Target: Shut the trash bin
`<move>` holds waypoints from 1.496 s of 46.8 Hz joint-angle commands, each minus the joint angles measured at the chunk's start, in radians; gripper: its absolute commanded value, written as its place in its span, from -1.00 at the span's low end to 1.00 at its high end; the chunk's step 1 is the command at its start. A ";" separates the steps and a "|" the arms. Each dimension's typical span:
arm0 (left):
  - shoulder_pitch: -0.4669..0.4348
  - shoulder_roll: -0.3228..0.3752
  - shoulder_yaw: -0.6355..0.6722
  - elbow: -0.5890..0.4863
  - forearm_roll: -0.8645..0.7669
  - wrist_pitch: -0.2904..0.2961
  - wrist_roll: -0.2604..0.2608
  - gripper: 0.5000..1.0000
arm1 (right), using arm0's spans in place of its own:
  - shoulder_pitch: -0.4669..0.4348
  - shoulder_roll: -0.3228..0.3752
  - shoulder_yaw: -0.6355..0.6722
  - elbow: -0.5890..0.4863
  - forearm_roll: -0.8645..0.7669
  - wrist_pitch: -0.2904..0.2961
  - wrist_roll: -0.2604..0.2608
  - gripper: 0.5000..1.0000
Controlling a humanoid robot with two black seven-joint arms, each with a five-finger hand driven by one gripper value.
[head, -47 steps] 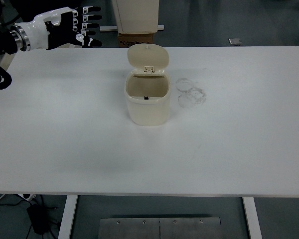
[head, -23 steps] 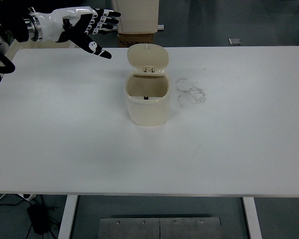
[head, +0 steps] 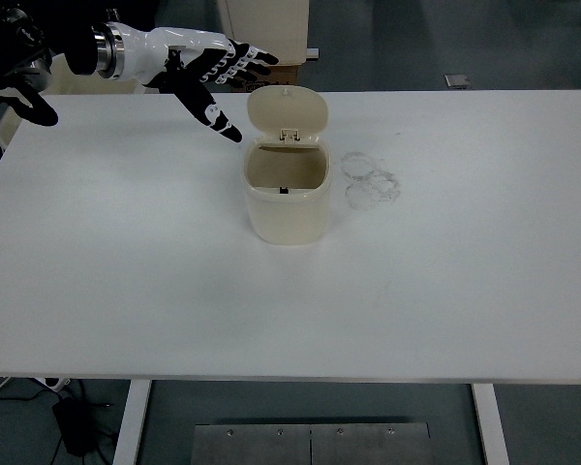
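Note:
A small cream trash bin [head: 287,199] stands on the white table [head: 126,271] a little behind its middle. Its hinged lid [head: 287,111] stands upright at the back, so the bin is open and looks empty inside. My left hand [head: 213,79] reaches in from the upper left, held above the table just left of the raised lid. Its fingers are spread and hold nothing. It does not touch the lid. The right arm is out of view.
Faint ring marks [head: 370,178] lie on the table to the right of the bin. A brown box [head: 265,74] and a pale cabinet stand behind the table's far edge.
My left hand has moved right and a little nearer, from the table's far left corner to just beside the bin's lid. The bin and lid have not moved.

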 commanded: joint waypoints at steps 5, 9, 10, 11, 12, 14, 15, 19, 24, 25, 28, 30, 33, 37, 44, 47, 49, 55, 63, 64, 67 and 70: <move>-0.010 -0.009 0.000 0.003 0.009 -0.003 0.000 1.00 | 0.000 0.000 -0.001 0.000 0.000 0.000 -0.001 0.97; -0.010 -0.010 0.000 0.003 0.009 -0.013 0.000 1.00 | 0.000 0.000 -0.001 0.000 0.000 0.000 0.001 0.97; -0.010 -0.010 0.000 0.003 0.009 -0.017 0.000 1.00 | 0.000 0.000 -0.001 0.000 0.000 0.000 -0.001 0.97; -0.008 -0.010 0.000 0.003 0.009 -0.018 0.000 1.00 | 0.000 0.000 0.000 0.000 0.000 0.000 0.001 0.97; -0.008 -0.013 0.000 0.003 0.009 -0.018 0.000 1.00 | 0.000 0.000 -0.001 0.000 0.000 0.000 -0.001 0.97; -0.008 -0.017 0.000 0.003 0.009 -0.020 0.000 1.00 | 0.000 0.000 0.000 0.000 0.000 0.000 0.001 0.97; -0.007 -0.017 0.000 0.003 0.009 -0.020 0.000 1.00 | 0.000 0.000 0.000 0.000 0.000 0.000 0.001 0.97; -0.004 -0.018 0.002 0.003 0.009 -0.021 0.000 1.00 | 0.000 0.000 -0.001 0.000 0.000 0.000 -0.001 0.97; -0.002 -0.026 0.003 0.003 0.009 -0.032 0.000 1.00 | 0.000 0.000 0.000 0.000 0.000 0.000 0.001 0.97; -0.002 -0.026 0.003 0.003 0.009 -0.033 0.000 1.00 | 0.000 0.000 0.000 0.000 0.000 0.000 -0.001 0.97; 0.000 -0.026 0.003 0.001 0.009 -0.036 0.000 1.00 | 0.000 0.000 0.000 0.000 0.000 0.000 -0.001 0.97; 0.000 -0.027 0.003 0.001 0.009 -0.044 0.000 1.00 | 0.000 0.000 0.000 0.000 0.000 0.000 -0.001 0.97; 0.001 -0.032 0.003 0.001 0.009 -0.049 0.000 1.00 | 0.000 0.000 -0.001 0.000 0.000 0.000 0.001 0.97; 0.003 -0.037 0.003 0.000 0.007 -0.049 0.000 1.00 | 0.000 0.000 0.000 0.000 0.000 0.000 0.001 0.97; 0.009 -0.038 0.003 -0.002 0.007 -0.061 0.000 1.00 | 0.000 0.000 0.000 0.000 0.000 0.000 0.001 0.97; 0.012 -0.043 0.003 -0.002 0.007 -0.064 0.000 1.00 | 0.000 0.000 0.000 0.000 0.000 0.000 0.001 0.97; 0.013 -0.049 0.003 -0.003 0.007 -0.064 0.002 1.00 | 0.000 0.000 -0.001 0.000 0.000 0.000 0.001 0.97; 0.013 -0.055 0.009 -0.015 0.007 -0.064 0.002 1.00 | 0.000 0.000 0.000 0.000 0.000 0.000 -0.001 0.97; 0.012 -0.066 0.011 -0.032 0.009 -0.064 0.028 1.00 | 0.000 0.000 -0.001 0.000 0.000 0.000 0.001 0.97; 0.012 -0.069 0.011 -0.032 0.009 -0.064 0.032 1.00 | 0.000 0.000 -0.001 0.000 0.000 0.000 -0.001 0.97; 0.010 -0.072 0.015 -0.032 0.009 -0.064 0.035 1.00 | 0.000 0.000 0.000 0.000 0.000 0.000 -0.001 0.97; 0.006 -0.076 0.038 -0.032 0.020 -0.064 0.035 1.00 | 0.000 0.000 -0.001 0.000 0.000 0.000 0.001 0.97</move>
